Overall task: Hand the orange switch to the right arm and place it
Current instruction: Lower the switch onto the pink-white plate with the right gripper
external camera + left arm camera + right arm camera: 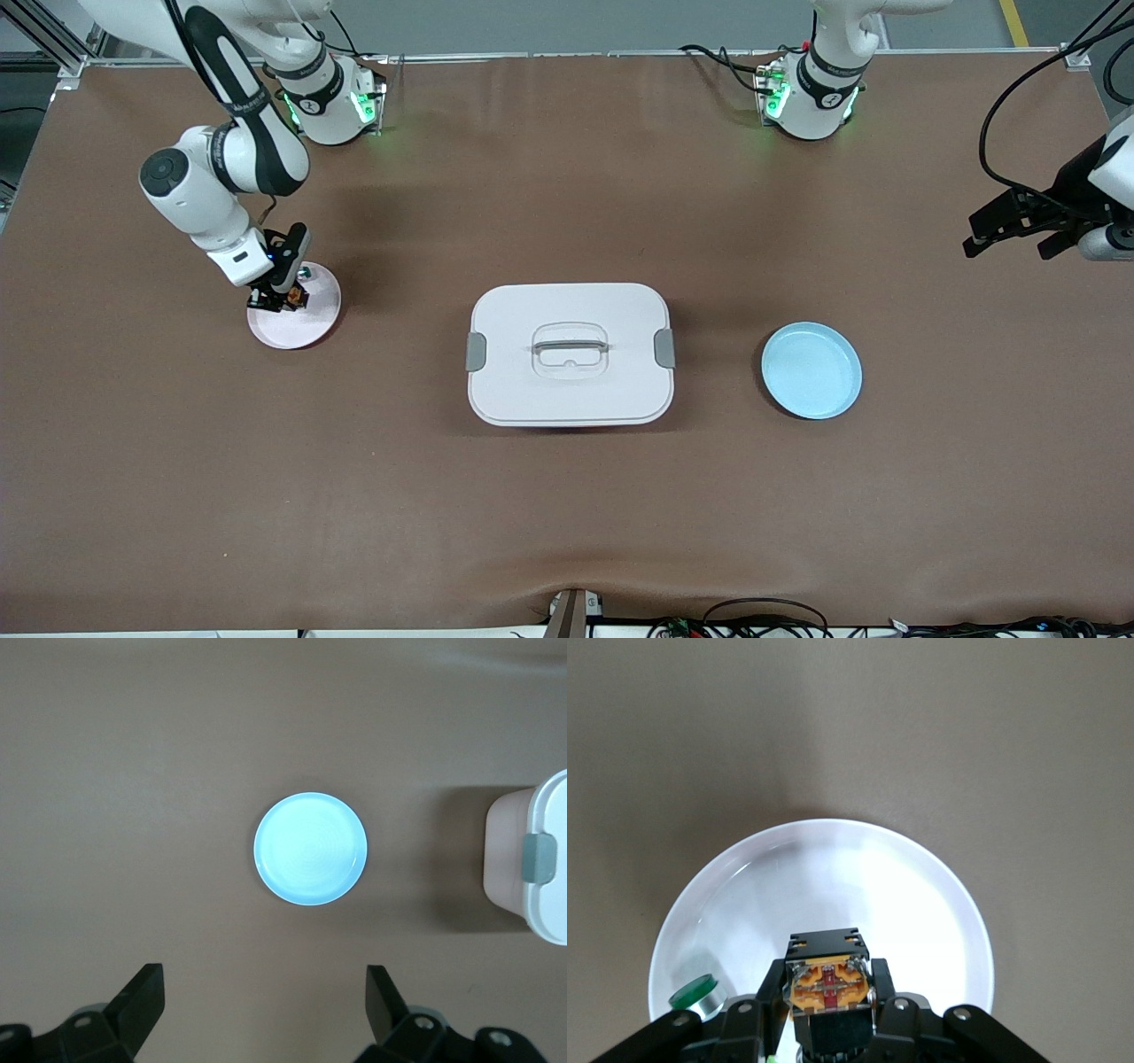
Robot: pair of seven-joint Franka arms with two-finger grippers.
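lidded box (pixel 570 354) mid-table, one plate (pixel 811 369) toward left arm's end, another plate (pixel 306 330) toward right arm's (small part (pixel 698 993) on it)

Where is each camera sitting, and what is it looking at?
Front view: high across the table, facing both arms, white box mid-table.
Left wrist view: on the left arm, over the blue plate; open left gripper shows.
Right wrist view: over the pink plate; right gripper holds the orange switch.
Front and left views share the blue plate.

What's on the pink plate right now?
On the pink plate lies a small green-topped part. The right gripper is over the plate, shut on the orange switch. Whether the switch touches the plate is hidden by the fingers.
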